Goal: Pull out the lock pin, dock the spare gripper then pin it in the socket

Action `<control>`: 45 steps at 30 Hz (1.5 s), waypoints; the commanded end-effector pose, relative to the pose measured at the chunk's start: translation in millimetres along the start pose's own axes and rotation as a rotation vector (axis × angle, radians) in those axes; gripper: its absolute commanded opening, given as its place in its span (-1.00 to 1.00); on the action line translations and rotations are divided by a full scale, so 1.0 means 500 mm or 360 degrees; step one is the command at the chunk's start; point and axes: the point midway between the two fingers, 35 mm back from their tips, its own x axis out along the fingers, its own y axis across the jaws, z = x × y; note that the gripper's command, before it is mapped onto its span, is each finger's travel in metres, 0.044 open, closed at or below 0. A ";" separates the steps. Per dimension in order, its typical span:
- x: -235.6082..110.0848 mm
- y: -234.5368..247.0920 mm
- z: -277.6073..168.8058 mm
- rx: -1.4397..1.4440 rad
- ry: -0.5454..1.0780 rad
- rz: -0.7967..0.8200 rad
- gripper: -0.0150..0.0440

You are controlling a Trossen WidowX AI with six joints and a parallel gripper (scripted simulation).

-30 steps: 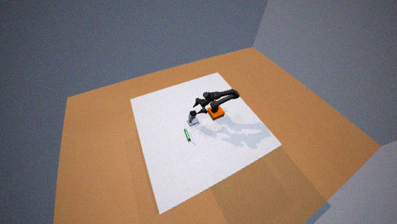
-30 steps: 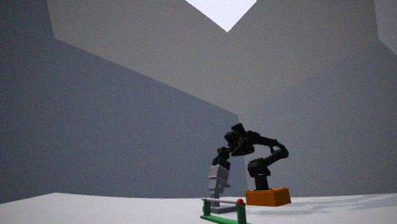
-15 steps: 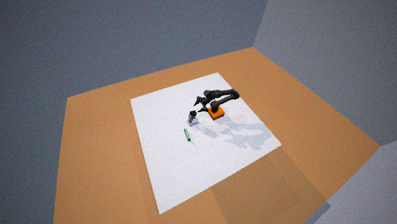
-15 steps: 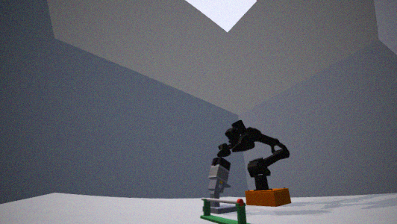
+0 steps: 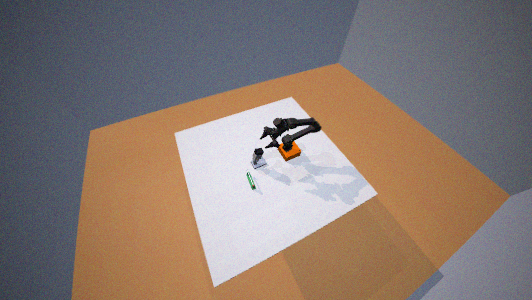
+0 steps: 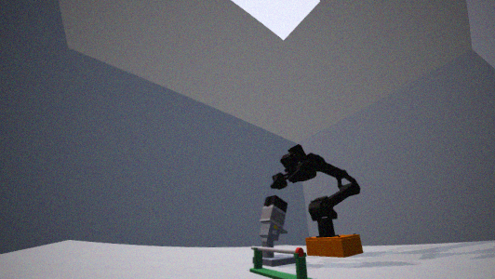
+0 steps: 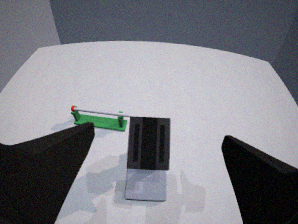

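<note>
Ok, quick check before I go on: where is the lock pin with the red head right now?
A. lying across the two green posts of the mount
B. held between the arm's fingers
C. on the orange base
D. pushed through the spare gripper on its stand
A. The lock pin spans the green mount, while the gripper hangs open and empty above the spare gripper.
</note>
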 end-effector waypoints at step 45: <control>-0.025 0.273 0.013 -0.0063 0.0043 -0.0009 0.12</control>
